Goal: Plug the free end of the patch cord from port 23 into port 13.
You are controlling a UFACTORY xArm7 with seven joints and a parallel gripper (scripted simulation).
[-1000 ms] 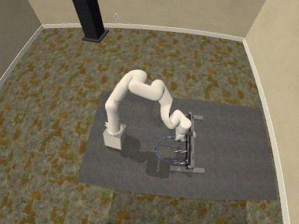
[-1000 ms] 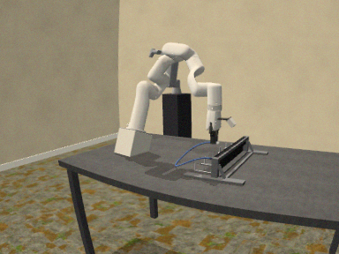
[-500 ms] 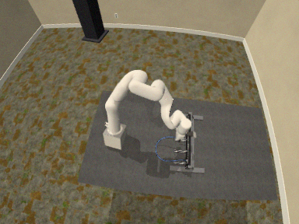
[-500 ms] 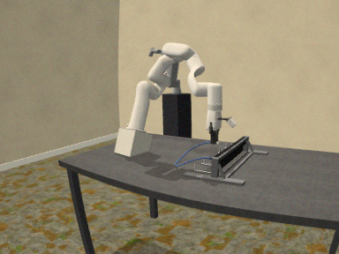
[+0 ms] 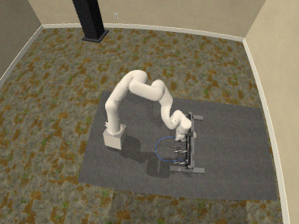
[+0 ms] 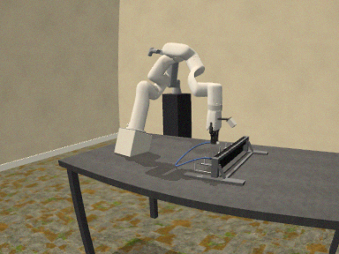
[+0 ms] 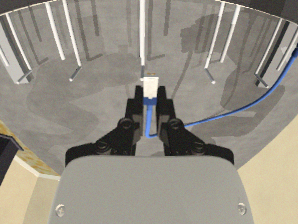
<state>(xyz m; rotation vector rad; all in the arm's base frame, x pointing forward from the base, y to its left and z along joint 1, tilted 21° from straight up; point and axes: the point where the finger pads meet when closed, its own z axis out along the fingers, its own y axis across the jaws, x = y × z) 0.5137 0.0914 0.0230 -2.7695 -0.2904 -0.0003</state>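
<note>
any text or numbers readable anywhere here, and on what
None can be read.
The rack: the port number plates can't be seen in any view.
The gripper, shut on the cord's plug: no marking shows.

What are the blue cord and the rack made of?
The blue cord looks like soft rubbery plastic, since it bends in a smooth loop. The rack seems to be hard metal, matte grey with straight, stiff bars, though painted plastic could look the same.
</note>
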